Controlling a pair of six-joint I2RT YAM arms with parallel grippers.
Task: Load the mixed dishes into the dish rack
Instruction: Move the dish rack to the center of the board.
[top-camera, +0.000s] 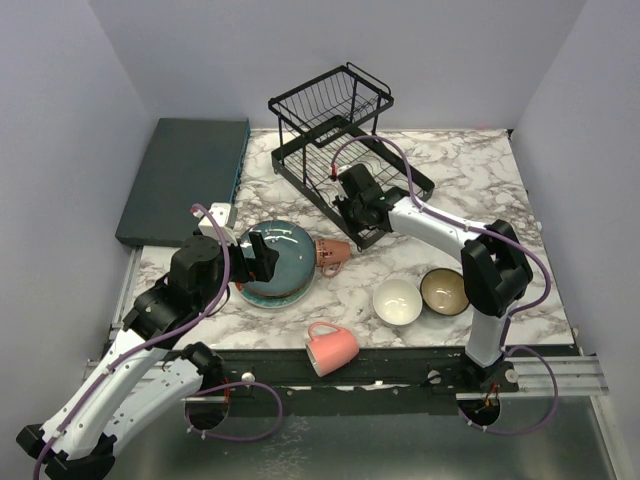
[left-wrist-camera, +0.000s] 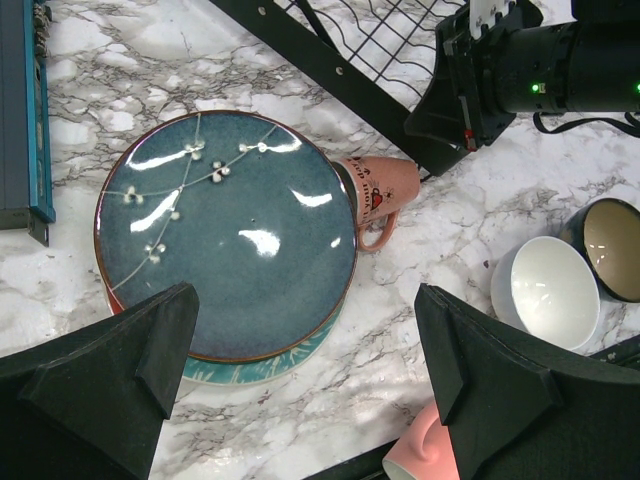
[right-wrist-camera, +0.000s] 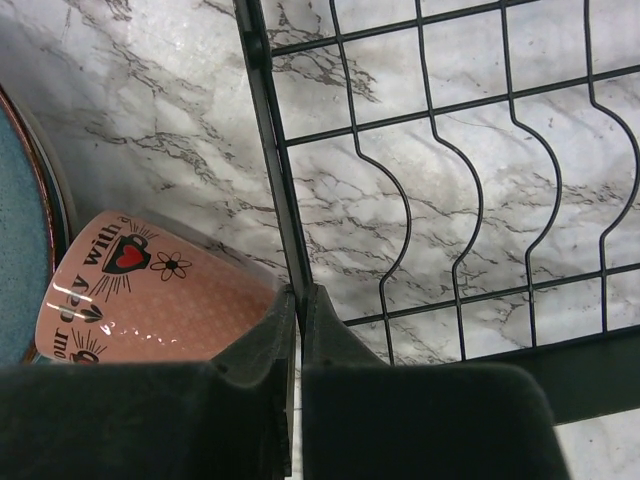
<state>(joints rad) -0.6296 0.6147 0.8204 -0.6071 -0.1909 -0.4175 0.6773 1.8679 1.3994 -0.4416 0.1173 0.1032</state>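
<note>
From where I stand, the black wire dish rack (top-camera: 330, 130) sits at the upper middle of the marble table (top-camera: 470, 180), its basket tier raised over a slotted base, and I see no dish in it. The dishes lie out on the table below it. A stack of plates (top-camera: 278, 262) sits left of centre with a dark teal plate (left-wrist-camera: 230, 240) with white blossoms on top. A pink mug (left-wrist-camera: 385, 190) lies on its side against the stack's right edge. A white bowl (top-camera: 397, 301) and a dark cream-lined bowl (top-camera: 444, 291) sit side by side at the lower right. A second pink mug (top-camera: 330, 347) lies tipped over near the table's front edge. The left gripper (top-camera: 262, 258) hangs above the plate stack with its jaws spread wide and nothing between them. In its wrist view the two fingers (left-wrist-camera: 120, 370) frame the teal plate from below. The right gripper (top-camera: 347, 212) reaches to the front edge of the rack's base with its jaws pressed together. In its wrist view the tips meet right at the base's frame bar (right-wrist-camera: 270, 150), with the lying mug just to their left. I can't tell whether they touch the bar. A dark teal slab (top-camera: 185, 175) lies at the upper left.
</note>
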